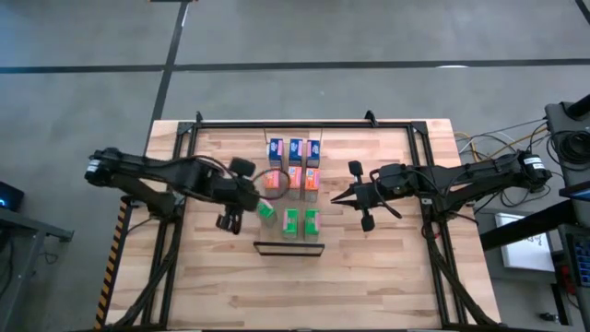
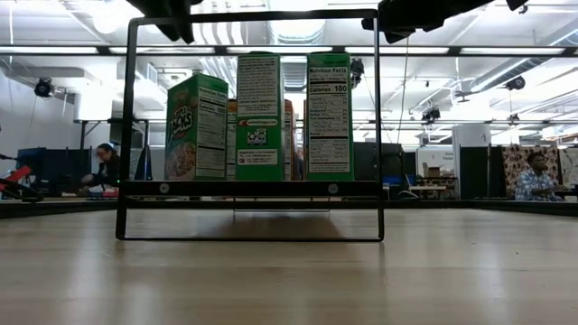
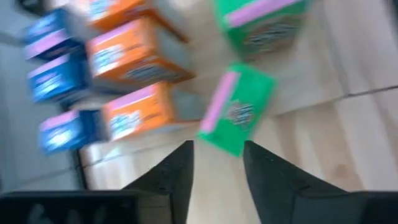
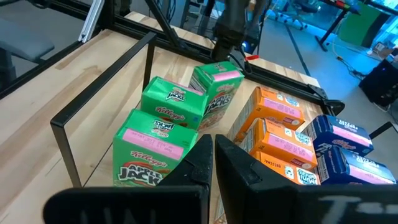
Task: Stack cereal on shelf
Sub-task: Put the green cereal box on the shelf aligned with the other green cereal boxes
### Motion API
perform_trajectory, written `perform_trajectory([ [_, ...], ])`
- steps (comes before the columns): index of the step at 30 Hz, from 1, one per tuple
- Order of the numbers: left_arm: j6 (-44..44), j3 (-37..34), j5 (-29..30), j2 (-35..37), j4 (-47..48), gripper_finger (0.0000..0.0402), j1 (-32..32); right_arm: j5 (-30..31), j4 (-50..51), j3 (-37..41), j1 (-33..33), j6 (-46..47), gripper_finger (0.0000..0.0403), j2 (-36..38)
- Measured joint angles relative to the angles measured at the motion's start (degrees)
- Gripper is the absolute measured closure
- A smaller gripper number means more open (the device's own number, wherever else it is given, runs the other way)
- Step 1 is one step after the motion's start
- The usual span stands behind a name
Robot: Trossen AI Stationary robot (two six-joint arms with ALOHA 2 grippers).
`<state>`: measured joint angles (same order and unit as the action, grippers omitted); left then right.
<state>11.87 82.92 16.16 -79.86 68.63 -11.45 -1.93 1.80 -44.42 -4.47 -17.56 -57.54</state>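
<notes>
Nine cereal boxes stand in three rows on the shelf (image 1: pixel 288 247), a light wooden strip with a dark metal frame at its near end. The blue ones (image 1: pixel 295 148) are farthest, the orange ones (image 1: pixel 295 177) in the middle and the green ones (image 1: pixel 301 223) nearest. The leftmost green box (image 1: pixel 267 212) (image 3: pixel 236 112) stands upright but turned askew to its neighbours. My left gripper (image 1: pixel 256 199) (image 3: pixel 217 149) hovers open just above and left of it, fingers slanting down, with nothing between them. My right gripper (image 1: pixel 337 196) (image 4: pixel 213 149) is shut and hangs in the air right of the boxes.
Black rails (image 1: pixel 194 138) run along the table's far, left and right sides. Cables and equipment (image 1: pixel 562 148) lie beyond the right edge. Bare planks (image 1: pixel 295 295) stretch from the shelf's frame to the near edge. People (image 2: pixel 537 176) sit in the room behind.
</notes>
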Motion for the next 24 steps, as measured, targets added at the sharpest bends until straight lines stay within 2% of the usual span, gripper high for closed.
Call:
perform_trajectory([
  [4,-4.47,-1.17,4.47,2.93,-0.37,0.032,1.08,0.0,0.0,-0.02,0.0,-0.26,0.0394,0.0],
  [11,-6.54,-7.61,4.52,6.86,-6.7,0.0396,3.47,0.0,0.02,-0.02,0.0,-0.42,0.0394,0.0],
  [18,-6.65,-15.46,4.52,8.07,-11.99,0.04,6.17,0.02,0.0,-0.02,0.0,-0.44,0.0394,0.0],
  [24,-6.42,-18.86,4.48,7.74,-13.67,0.0401,6.48,0.04,0.0,-0.02,0.0,-0.52,0.0394,0.0],
])
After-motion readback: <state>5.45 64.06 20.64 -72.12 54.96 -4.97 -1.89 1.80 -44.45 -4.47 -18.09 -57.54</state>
